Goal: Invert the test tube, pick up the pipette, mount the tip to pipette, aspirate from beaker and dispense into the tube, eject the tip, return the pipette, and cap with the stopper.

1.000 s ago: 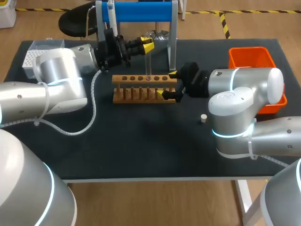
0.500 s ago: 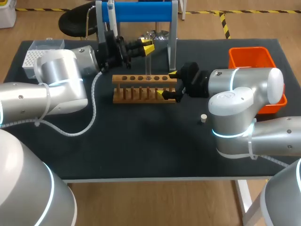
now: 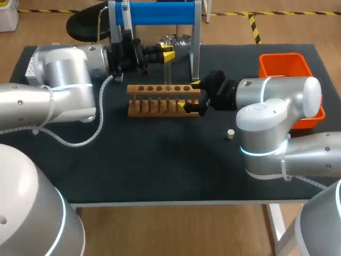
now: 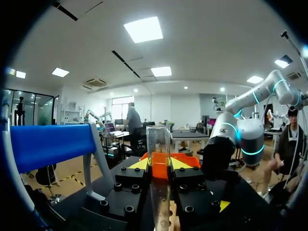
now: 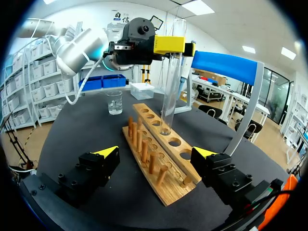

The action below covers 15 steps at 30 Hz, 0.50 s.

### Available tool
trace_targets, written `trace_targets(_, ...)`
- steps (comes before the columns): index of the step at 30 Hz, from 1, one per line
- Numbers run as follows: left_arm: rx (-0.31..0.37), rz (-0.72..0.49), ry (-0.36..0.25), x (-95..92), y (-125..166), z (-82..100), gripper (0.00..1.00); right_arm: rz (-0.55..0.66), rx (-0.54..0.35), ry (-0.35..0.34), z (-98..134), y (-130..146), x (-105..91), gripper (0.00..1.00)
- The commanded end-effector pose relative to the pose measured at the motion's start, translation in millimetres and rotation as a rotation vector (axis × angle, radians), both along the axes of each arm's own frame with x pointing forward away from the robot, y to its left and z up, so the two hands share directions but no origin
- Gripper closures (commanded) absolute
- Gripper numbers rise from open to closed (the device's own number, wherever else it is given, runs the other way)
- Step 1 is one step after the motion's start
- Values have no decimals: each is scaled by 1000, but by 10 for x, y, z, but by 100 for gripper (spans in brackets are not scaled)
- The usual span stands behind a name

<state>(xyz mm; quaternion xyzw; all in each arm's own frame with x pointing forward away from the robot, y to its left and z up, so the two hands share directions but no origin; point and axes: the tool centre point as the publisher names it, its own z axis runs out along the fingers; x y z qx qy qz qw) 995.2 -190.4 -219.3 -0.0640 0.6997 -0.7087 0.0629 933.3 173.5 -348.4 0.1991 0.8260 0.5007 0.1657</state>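
Note:
A clear test tube (image 3: 168, 72) stands upright with its lower end in a hole of the wooden rack (image 3: 160, 101). My left gripper (image 3: 166, 53) is shut on the tube's upper part; the tube (image 4: 159, 154) shows between its yellow tips, at my left gripper (image 4: 160, 166). My right gripper (image 3: 189, 95) is open, with one finger on each side of the rack's right end. From the right wrist, the rack (image 5: 166, 168) lies between the fingers of my right gripper (image 5: 156, 153), and beyond it are the tube (image 5: 171, 82) and a beaker (image 5: 114, 102). A small stopper (image 3: 230, 134) lies on the mat.
A blue pipette stand (image 3: 154, 13) rises behind the rack, with a pipette (image 3: 124, 12) hanging at its left. An orange bin (image 3: 285, 66) sits at the right edge. A white tip box (image 3: 37, 61) sits at the far left, partly behind my left arm.
My left arm's forearm and elbow have swung back and up. Its gripper and the tube have stayed over the same rack hole. The right arm has not moved.

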Motion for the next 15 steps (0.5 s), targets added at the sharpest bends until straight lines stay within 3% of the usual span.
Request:
trace_targets(1, 41, -9, 13, 8, -8, 45, 100, -2, -1, -1, -3, 6, 0, 0)
trace_targets(15, 65, -14, 35, -13, -51, -59, 100, -2, -1, -1, -3, 6, 0, 0)
